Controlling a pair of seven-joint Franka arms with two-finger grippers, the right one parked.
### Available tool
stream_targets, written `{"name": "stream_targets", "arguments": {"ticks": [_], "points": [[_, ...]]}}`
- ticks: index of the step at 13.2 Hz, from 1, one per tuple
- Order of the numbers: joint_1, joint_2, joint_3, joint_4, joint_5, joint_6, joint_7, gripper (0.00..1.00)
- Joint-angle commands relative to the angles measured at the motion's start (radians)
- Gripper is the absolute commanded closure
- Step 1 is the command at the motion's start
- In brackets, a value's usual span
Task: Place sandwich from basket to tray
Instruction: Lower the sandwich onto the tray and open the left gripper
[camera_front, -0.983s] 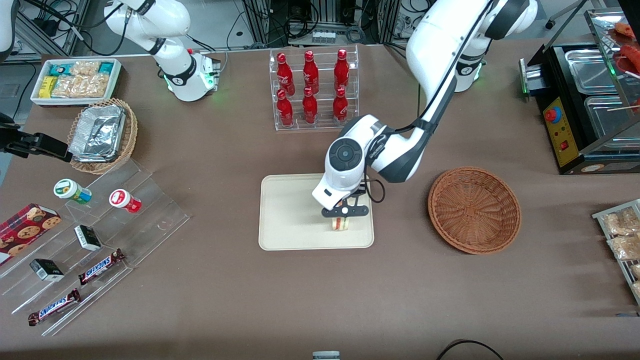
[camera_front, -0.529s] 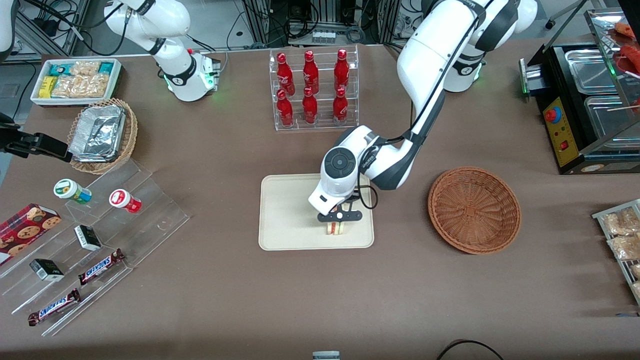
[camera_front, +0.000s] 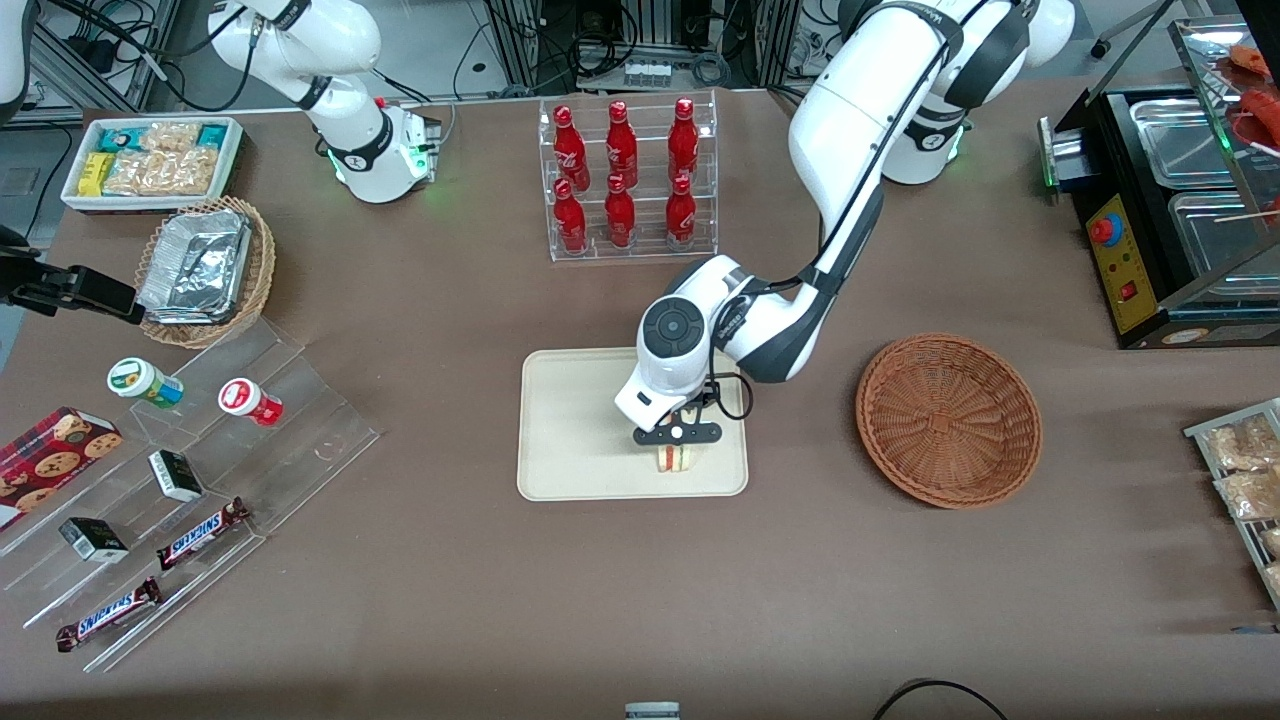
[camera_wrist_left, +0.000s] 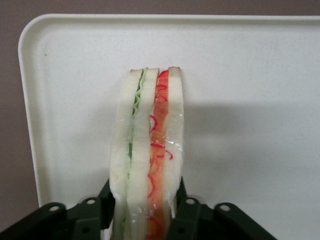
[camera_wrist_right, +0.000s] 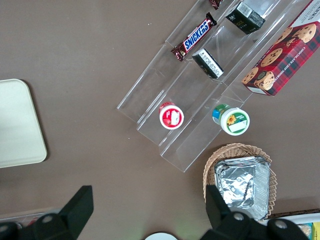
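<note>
The sandwich (camera_front: 676, 458) (camera_wrist_left: 149, 150), a clear-wrapped wedge of white bread with red, orange and green layers, stands on edge over the cream tray (camera_front: 570, 430) (camera_wrist_left: 250, 75). My gripper (camera_front: 676, 450) (camera_wrist_left: 145, 210) is shut on it, one black finger pressing each bread face. It hangs low over the part of the tray near the basket; whether the sandwich touches the tray I cannot tell. The reddish-brown wicker basket (camera_front: 948, 418) sits beside the tray toward the working arm's end, with nothing in it.
A clear rack of red bottles (camera_front: 625, 180) stands farther from the front camera than the tray. A tan wicker basket of foil containers (camera_front: 205, 270), a white snack bin (camera_front: 150, 160) and an acrylic stand with snacks (camera_front: 190, 470) lie toward the parked arm's end. A black warmer (camera_front: 1170, 210) stands at the working arm's end.
The gripper, still holding the sandwich, has shifted a little over the tray toward the parked arm's end and lowered slightly.
</note>
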Motion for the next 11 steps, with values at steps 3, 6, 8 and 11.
{"name": "stream_targets", "arguments": {"ticks": [3,6,8,11], "points": [[-0.022,0.006,0.016,0.03,0.016,-0.001,-0.025,0.0],[-0.02,-0.032,0.016,0.03,0.014,-0.029,-0.025,0.0],[-0.011,-0.064,0.017,0.033,0.008,-0.053,-0.025,0.0],[0.018,-0.139,0.019,0.033,-0.001,-0.156,-0.019,0.0]]}}
